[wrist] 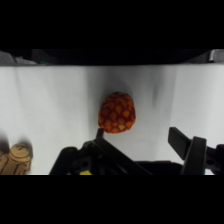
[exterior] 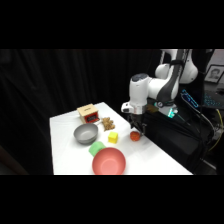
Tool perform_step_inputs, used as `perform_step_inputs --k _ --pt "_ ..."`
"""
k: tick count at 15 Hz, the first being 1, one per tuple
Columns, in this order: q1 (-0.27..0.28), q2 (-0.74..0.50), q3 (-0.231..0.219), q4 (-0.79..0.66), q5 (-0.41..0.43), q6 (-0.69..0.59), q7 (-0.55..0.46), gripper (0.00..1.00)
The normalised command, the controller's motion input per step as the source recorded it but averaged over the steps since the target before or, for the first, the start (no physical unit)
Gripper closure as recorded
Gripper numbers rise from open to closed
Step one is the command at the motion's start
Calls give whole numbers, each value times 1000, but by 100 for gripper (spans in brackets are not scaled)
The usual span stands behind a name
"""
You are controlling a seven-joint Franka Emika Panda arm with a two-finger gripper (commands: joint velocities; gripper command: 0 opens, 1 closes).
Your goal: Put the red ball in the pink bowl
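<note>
**Gripper low over red ball, fingers apart, nothing held**

Surface/room: white table point(exterior: 70, 155), black curtain behind and to the left, dark equipment w/ cables to the right near my base.

Count, side view, left to right:
- 1 small wooden box point(exterior: 87, 113) w/ red front, far-left part of table.
- 1 grey metal bowl point(exterior: 85, 133), just in front of the box.
- 1 green block point(exterior: 96, 148), between grey bowl and pink bowl, touching or nearly touching the pink rim; can't tell which.
- 1 pink bowl point(exterior: 108, 161), near front edge, nothing seen in it.
- 1 tan knobbly wooden item point(exterior: 107, 122), behind the cube; prob. the same tan thing at the wrist view's lower left.
- 1 yellow cube point(exterior: 113, 138), mid-table.
- 1 red ball point(exterior: 134, 135), on the table right of the cube, well apart from the pink bowl.

Arm pose: I reach in from upper right, wrist bent down, gripper point(exterior: 137, 128) vertical directly above the ball. Wrist view: ball point(wrist: 116, 112) is orange-red w/ bumpy surface, resting on table just beyond my fingers point(wrist: 187, 145). Fingers spread wide, one on each side, not touching the ball.
</note>
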Motion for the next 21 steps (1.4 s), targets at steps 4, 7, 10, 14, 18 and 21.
perform_step_inputs --k 4,7,10,14,18,21 --pt "-1 148 -47 2 -118 208 126 0" --pt "15 141 -27 2 -64 212 88 0" --pt "-8 123 -41 2 -40 194 40 0" --pt "-16 110 -43 3 -38 183 17 0" --pt "-31 83 -15 3 3 151 -25 27" --pt "-95 52 61 25 128 74 -142 52"
